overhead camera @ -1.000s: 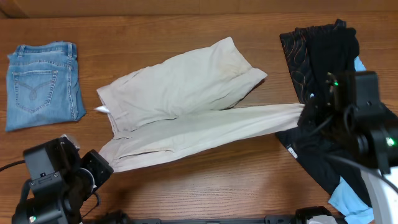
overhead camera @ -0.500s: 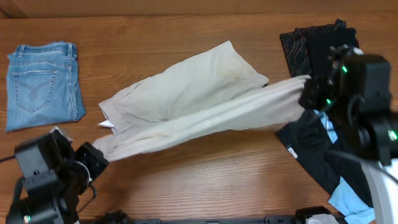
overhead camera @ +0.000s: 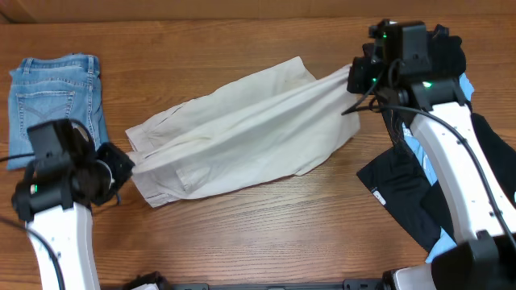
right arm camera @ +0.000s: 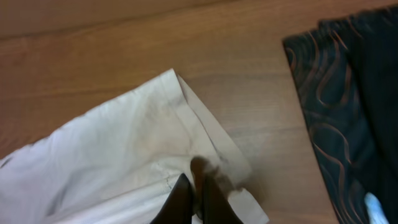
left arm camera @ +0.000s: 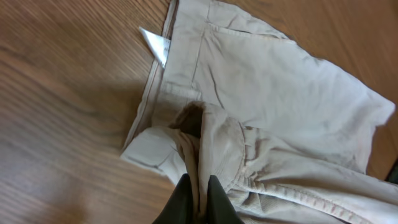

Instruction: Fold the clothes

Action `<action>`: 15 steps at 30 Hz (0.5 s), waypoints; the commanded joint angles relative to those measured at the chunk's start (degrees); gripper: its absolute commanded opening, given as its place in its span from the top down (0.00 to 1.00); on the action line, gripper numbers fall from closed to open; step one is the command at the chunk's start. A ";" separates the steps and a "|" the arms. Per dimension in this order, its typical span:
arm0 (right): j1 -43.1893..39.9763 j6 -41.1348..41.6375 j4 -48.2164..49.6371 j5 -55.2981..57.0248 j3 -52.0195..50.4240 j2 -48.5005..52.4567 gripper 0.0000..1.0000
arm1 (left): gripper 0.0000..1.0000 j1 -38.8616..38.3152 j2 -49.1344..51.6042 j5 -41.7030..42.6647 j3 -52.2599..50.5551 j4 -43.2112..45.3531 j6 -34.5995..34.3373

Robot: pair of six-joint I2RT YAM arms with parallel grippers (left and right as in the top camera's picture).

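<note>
Both arms have swung away from the near edge since a second ago, carrying the near leg of the shorts (overhead camera: pixel 242 129) up and over the far leg, so the strip of cloth that was stretched across the bare wood is now held up in the air over the rest. The shorts are sitting mid-table (overhead camera: pixel 242 242), slanting from lower left to upper right, between the jeans (overhead camera: pixel 56 89) on the left and the dark clothes (overhead camera: pixel 419 193) on the right, clear of the jeans.

The left gripper (overhead camera: pixel 125 164) is pinching the waistband end; its wrist view shows the jaws nearly closed with bunched waistband cloth squeezed between them, well above the lower layer, near the white tag (left arm camera: pixel 155 45). The right gripper (overhead camera: pixel 353 79) is clamping the hem end in the same way, jaws all but shut on a fold of cloth, hanging over the far leg's hem corner.

Holding both ends at once is keeping the top layer taut, so it is coming down flat rather than rumpling, and it is letting each arm line its end up with the edge beneath. The halving fold looks close to done; lowering the cloth, letting go and smoothing seem to be what is left of it.
</note>
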 commanded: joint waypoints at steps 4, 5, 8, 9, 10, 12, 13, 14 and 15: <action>-3.02 -1.68 10.03 7.48 2.05 4.79 0.96 | 0.96 1.53 11.02 -12.87 -0.28 5.20 -1.03; -3.02 -1.68 12.09 5.81 2.05 6.16 0.96 | 0.96 1.53 13.79 -12.87 -0.28 6.93 -1.03; -2.89 -1.66 15.02 3.65 2.05 8.70 0.96 | 0.96 1.53 18.32 -12.87 -0.28 11.45 -1.03; -2.84 -1.66 15.82 3.06 2.05 9.49 0.96 | 0.96 1.53 19.15 -12.87 -0.28 12.81 -1.03; -2.73 -1.66 16.39 2.73 2.05 10.05 0.96 | 0.96 1.53 19.87 -12.85 -0.28 14.10 -1.05; -2.47 -1.66 17.79 2.36 2.05 11.08 0.96 | 0.96 1.53 20.79 -12.87 -0.28 16.33 -1.70; -2.21 -1.66 19.41 2.32 2.05 11.93 0.96 | 0.96 1.53 21.53 -12.83 -0.28 18.88 -2.62; -2.05 -1.68 20.50 2.08 2.03 12.26 0.96 | 0.95 1.51 21.73 -12.85 -0.28 19.85 -3.10; -1.95 -1.66 21.64 1.90 2.03 12.70 0.96 | 0.95 1.51 22.01 -12.85 -0.28 20.59 -3.50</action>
